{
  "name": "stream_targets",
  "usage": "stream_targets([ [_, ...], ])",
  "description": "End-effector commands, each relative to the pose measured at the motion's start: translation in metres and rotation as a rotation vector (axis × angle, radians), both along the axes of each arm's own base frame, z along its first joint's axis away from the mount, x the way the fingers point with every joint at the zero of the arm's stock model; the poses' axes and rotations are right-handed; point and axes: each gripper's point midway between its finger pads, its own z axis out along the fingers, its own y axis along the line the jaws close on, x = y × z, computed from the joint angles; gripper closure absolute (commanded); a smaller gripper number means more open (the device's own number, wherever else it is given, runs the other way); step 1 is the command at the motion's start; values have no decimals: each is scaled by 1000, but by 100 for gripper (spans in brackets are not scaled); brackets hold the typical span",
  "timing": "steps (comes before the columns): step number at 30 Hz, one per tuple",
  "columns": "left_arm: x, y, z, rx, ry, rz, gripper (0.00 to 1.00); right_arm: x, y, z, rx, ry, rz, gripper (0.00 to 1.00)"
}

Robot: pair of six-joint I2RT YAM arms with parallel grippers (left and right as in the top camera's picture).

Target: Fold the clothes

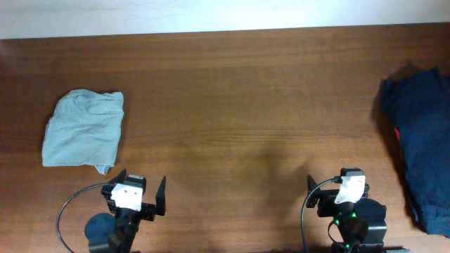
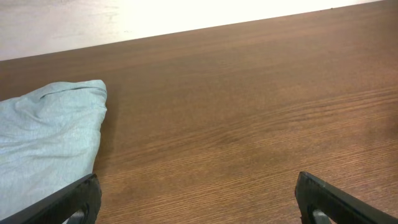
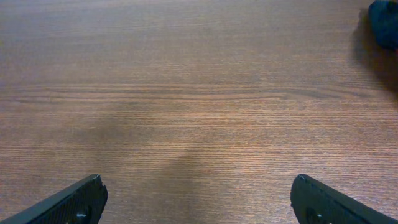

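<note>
T-shirt (image 1: 83,130), pale grey-blue and wrinkled, lies folded on the left side of the table (image 1: 239,84), just ahead of my left gripper (image 1: 144,177), whose jaws stand wide apart and hold nothing. My right gripper (image 1: 337,184) is likewise spread wide and empty, with a dark navy garment (image 1: 418,140) off to its right.

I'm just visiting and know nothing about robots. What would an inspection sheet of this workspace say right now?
Surface: brown wooden table, wood grain visible.
Job's things: pale grey-blue T-shirt, folded, at the left side, untouched.
Clutter: dark navy garment with a red patch, at the right edge.
Grippers: left gripper and right gripper both open, empty.
Cables: a black cable loops beside each arm.
Surroundings: pale strip beyond the far edge.
</note>
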Motion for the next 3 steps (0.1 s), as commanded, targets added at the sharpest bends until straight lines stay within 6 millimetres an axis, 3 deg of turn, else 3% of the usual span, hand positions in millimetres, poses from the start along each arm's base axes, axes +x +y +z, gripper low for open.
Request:
stream_targets([
  [1, 0, -3, -3, -13, 0, -16, 1, 0, -1, 0, 3, -5, -3, 1],
  [3, 0, -3, -3, -13, 0, -16, 1, 0, -1, 0, 3, -5, -3, 1],
])
